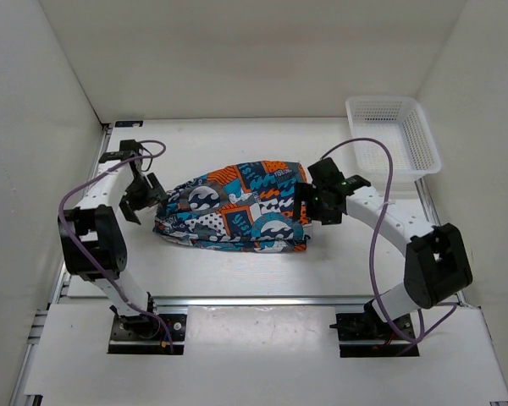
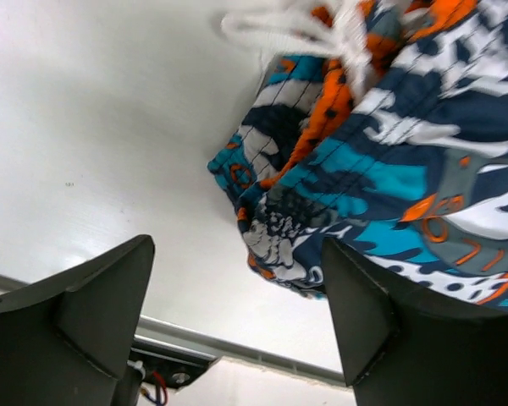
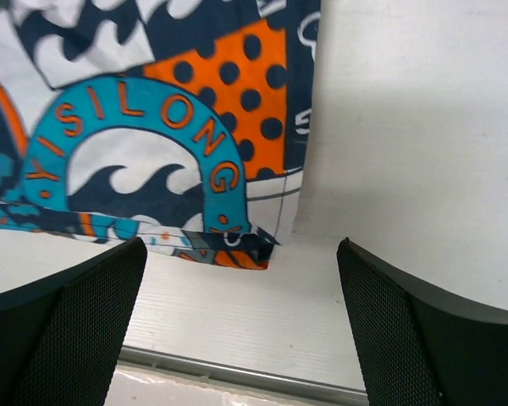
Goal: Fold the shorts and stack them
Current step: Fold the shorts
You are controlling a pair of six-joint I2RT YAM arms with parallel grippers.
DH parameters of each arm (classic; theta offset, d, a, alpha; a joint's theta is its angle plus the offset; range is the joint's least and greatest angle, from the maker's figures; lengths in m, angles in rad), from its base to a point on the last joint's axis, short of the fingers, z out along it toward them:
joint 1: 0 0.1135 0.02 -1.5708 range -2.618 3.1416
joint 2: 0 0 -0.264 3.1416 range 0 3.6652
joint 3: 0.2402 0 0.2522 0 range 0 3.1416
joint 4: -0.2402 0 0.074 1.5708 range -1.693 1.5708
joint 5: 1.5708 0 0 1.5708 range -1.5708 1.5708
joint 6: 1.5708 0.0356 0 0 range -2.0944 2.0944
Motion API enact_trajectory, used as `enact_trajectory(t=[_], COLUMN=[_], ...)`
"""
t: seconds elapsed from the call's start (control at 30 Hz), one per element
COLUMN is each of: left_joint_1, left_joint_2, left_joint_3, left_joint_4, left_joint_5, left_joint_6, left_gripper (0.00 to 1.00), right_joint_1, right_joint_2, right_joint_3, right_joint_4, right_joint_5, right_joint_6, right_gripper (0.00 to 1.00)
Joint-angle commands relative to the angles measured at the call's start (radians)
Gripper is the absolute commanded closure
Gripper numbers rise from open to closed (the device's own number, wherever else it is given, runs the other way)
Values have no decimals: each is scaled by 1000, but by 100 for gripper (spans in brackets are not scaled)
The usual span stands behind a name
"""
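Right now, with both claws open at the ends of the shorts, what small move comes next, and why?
Probably ease the right claw forward onto the shorts at their near corner and close. It and the left claw are open, holding nothing, and that layered corner sits between its fingers.

shorts (image 1: 233, 207): soft printed cloth, matt, fine ribbed weave | drawstring (image 2: 322, 25): white braided cord | surface (image 1: 237, 271): white, smooth, faint sheen | basket (image 1: 425, 139): white plastic lattice | left claw (image 2: 237, 254) fingers (image 2: 93, 313): black plastic, matt, smooth | right claw (image 3: 241, 249) pads (image 3: 76, 326): black, fine mesh texture | rail (image 1: 254, 300): bare grooved metal
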State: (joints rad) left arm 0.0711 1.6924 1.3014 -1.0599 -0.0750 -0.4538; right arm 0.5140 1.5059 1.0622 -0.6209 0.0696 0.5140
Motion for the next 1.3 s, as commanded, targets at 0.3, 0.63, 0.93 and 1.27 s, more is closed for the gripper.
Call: enact_trajectory(t=[0.3,0.63,0.93,1.27], left_joint_1=[29,70,101,101], left_joint_2=[107,164,24,3], left_joint_3=[-11,-33,-79,-129], left_joint_4=[97,143,143,143], left_joint_5=[30,49,67,98], left_joint_6=[-5,-14,-14,-23], left_gripper=[23,3,1,19], right_joint_1=[37,119,129,61], right_joint_2=[-15,169,19,69], right_joint_3=[-5,-122,-19,18], right_joint_4=[9,139,20,27], right_joint_5=[-57,-59,30,62], right_joint_6=[18,47,12,81], right_gripper=[36,81,66,38])
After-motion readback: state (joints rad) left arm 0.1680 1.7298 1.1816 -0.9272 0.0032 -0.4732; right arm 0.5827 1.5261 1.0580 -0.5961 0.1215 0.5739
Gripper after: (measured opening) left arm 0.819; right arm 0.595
